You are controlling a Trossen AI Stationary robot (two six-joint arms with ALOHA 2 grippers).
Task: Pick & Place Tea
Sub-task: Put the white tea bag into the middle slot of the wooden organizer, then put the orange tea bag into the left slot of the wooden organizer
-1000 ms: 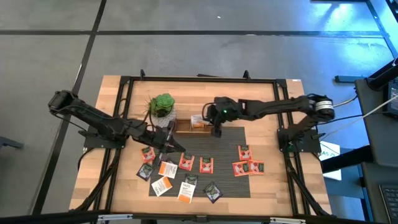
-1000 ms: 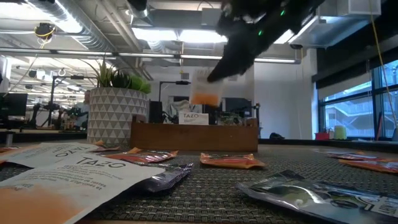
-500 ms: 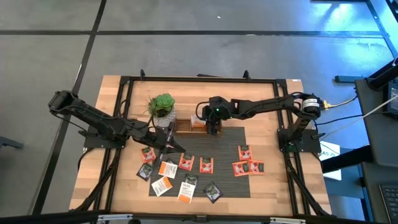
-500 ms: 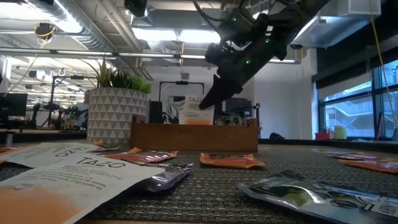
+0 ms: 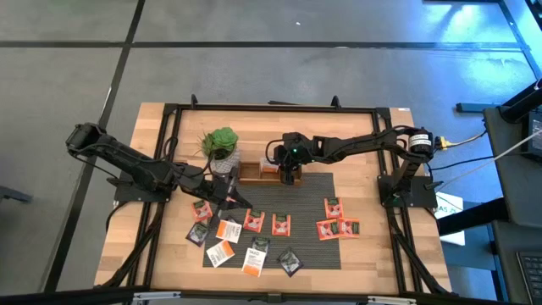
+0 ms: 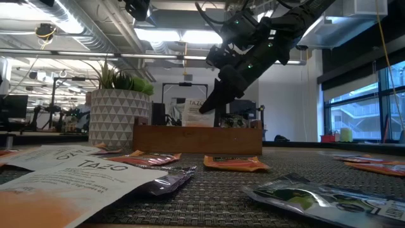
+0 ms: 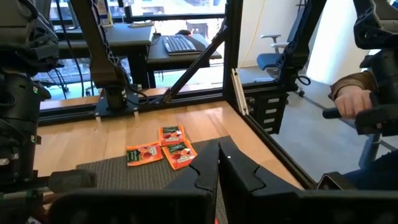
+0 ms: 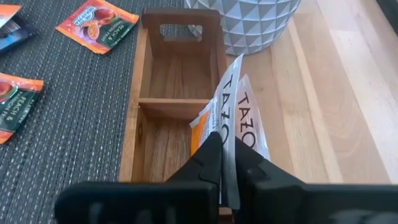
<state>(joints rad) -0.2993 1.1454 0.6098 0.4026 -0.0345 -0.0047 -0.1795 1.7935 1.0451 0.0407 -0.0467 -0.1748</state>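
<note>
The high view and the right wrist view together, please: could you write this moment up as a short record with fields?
right gripper: shut on a white sachet, held upright over the wooden tray
tray contents: another white sachet already stands in it, beside the held one
left gripper: shut, raised by the potted plant
loose sachets: spread on the dark mat, orange-red, white and dark

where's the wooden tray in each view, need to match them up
High view: wooden tray, centre, beside the potted plant.
Low view: tray mid-frame, right of the plant pot.
Left wrist view: not in it.
Right wrist view: tray, ahead of the right gripper.
Shared landmark: the plant's white patterned pot.
</note>
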